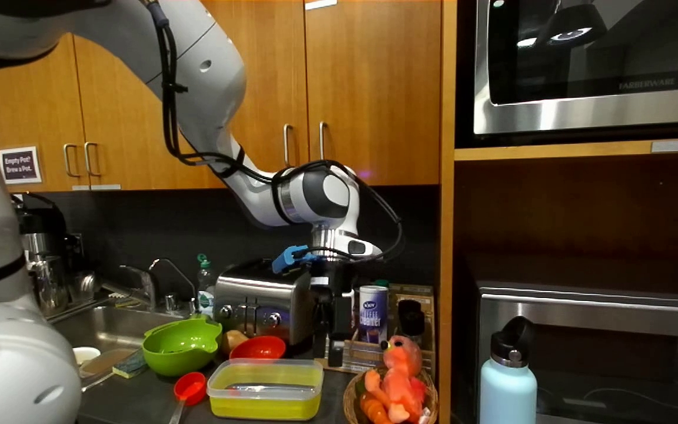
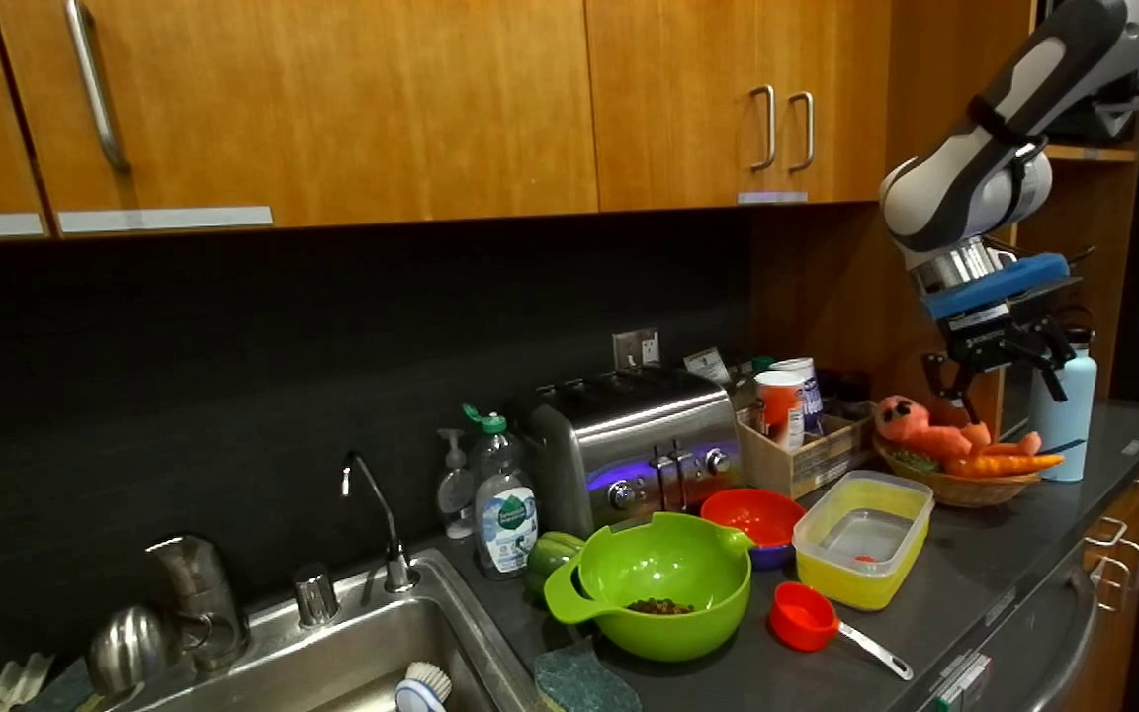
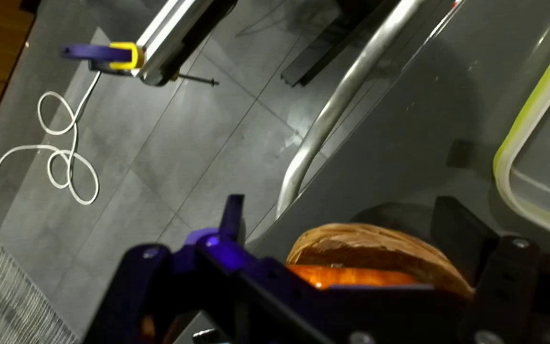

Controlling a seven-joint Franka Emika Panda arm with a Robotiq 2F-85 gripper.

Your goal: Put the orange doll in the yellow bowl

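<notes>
The orange doll [image 1: 404,371] sits in the wicker basket [image 1: 349,401]; an exterior view shows the doll [image 2: 930,438] leaning back over the basket's rim [image 2: 975,491], beside an orange carrot [image 2: 1005,465]. The yellow bowl [image 1: 265,407] stands beside the basket; it also shows in an exterior view [image 2: 856,589], and its rim shows at the right of the wrist view [image 3: 533,111]. My gripper [image 2: 1012,398] is open and empty, above the basket. In the wrist view its fingers [image 3: 342,215] are wide apart over the basket [image 3: 361,234]; the gripper hides the doll there.
A blue bottle [image 2: 1066,420] stands close behind the basket. A wooden crate [image 2: 817,460] with canisters and a toaster [image 2: 649,435] stand along the wall. A green bowl [image 2: 668,633], a red bowl [image 2: 757,514] and a red measuring cup [image 2: 803,617] lie near the yellow bowl.
</notes>
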